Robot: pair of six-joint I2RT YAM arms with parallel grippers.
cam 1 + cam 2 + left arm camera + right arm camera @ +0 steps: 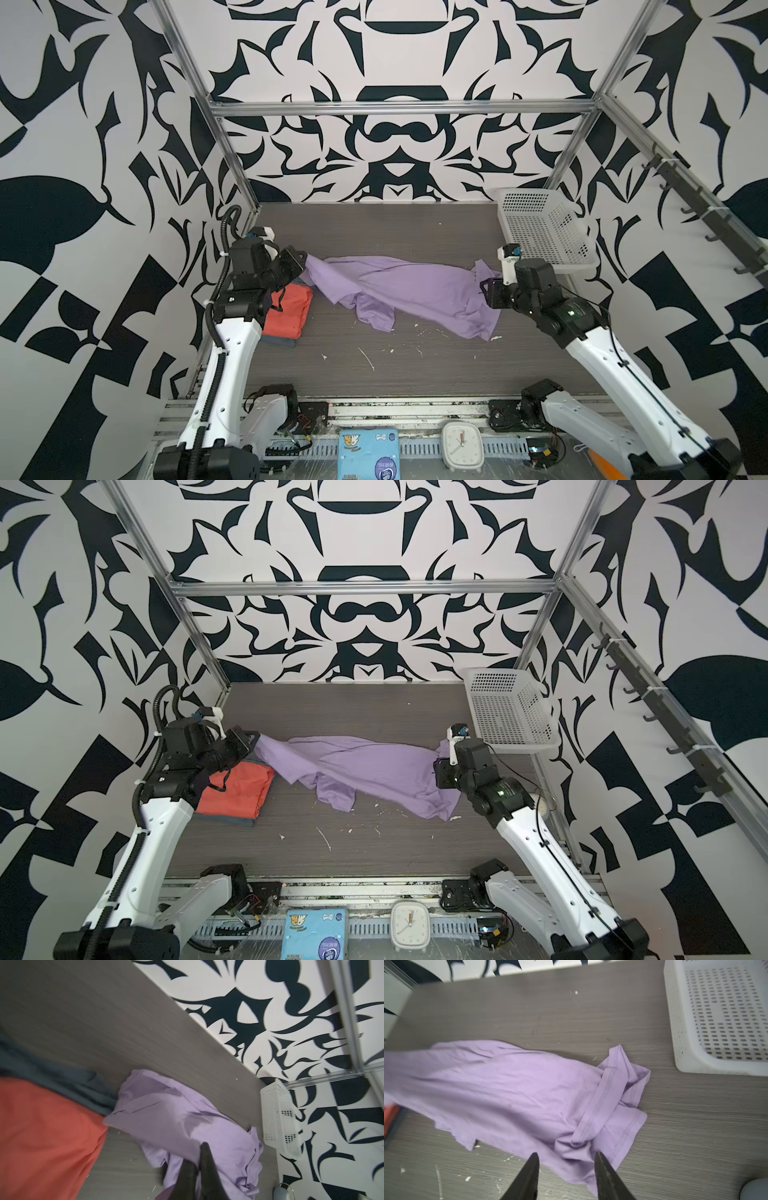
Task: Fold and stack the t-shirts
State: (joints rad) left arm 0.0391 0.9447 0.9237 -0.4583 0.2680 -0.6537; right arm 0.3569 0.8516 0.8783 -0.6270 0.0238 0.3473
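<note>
My left tool (300, 261) pinches the limp, light lavender shirt (399, 291) sprawled on the desk (374, 365) beside the basket (544, 232). My right tool (566, 1154) gapes empty over its basket-side hem (623, 1136), likely the firmest hold.

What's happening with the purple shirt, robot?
Left fingers shut on lavender t-shirt. Right fingers open over its other end. Coral-red t-shirt folded on grey-blue t-shirt. Nothing blocking.

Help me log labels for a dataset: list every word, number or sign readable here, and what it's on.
Blue packet: logo and print, too blurred to read.
Clock: dial marks too small to read.
Purple shirt, basket: no text seen.
</note>
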